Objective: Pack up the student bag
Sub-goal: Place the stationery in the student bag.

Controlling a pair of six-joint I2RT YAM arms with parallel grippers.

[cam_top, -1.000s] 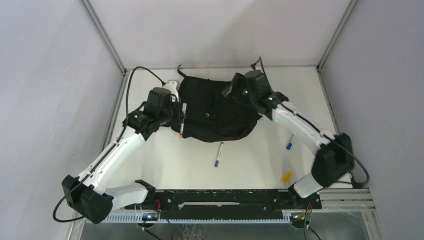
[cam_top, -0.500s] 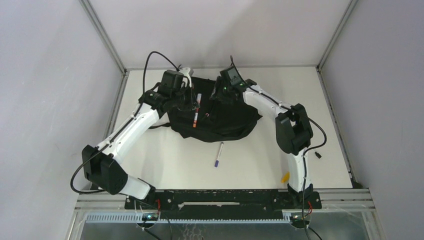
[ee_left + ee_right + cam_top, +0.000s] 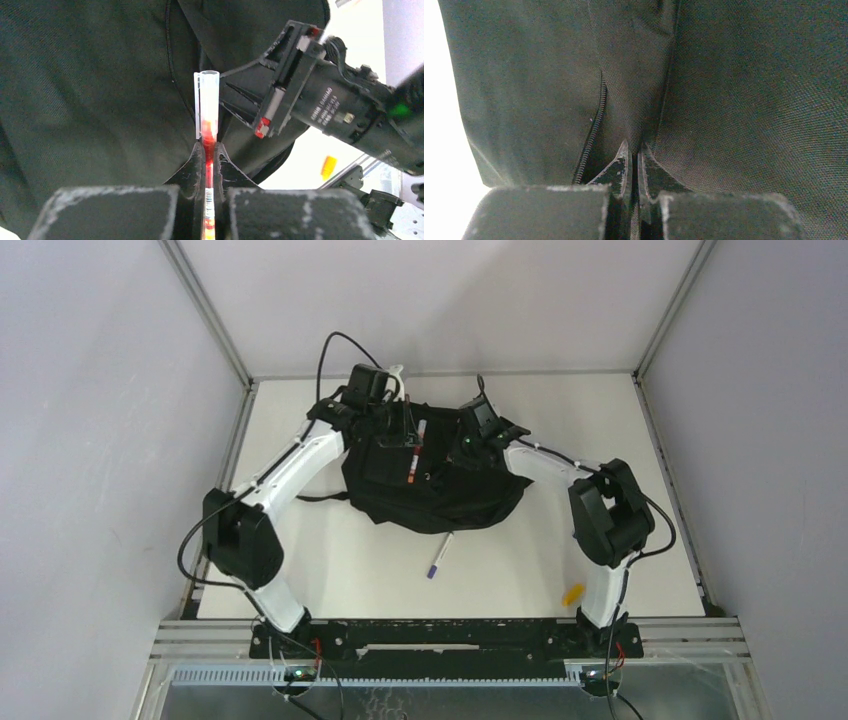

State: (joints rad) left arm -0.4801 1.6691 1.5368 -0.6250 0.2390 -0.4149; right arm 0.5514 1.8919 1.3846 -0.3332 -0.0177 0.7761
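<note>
No legible text (white print on right hand [image 3: 225, 90] too blurred)

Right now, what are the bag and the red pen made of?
Bag: woven black cloth, dull rather than shiny. You can see tiny threads and soft folds, and a zip with a coil of small teeth.
Red pen: probably plastic, smooth and a bit glossy. Its cap is see-through, and the body shows red.

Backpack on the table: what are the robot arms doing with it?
They are packing the black backpack. The left fingers grip a red marker above it. The right fingers are closed on a fold of its fabric beside a zip. A purple pen lies on the table nearby, not packed yet.
</note>
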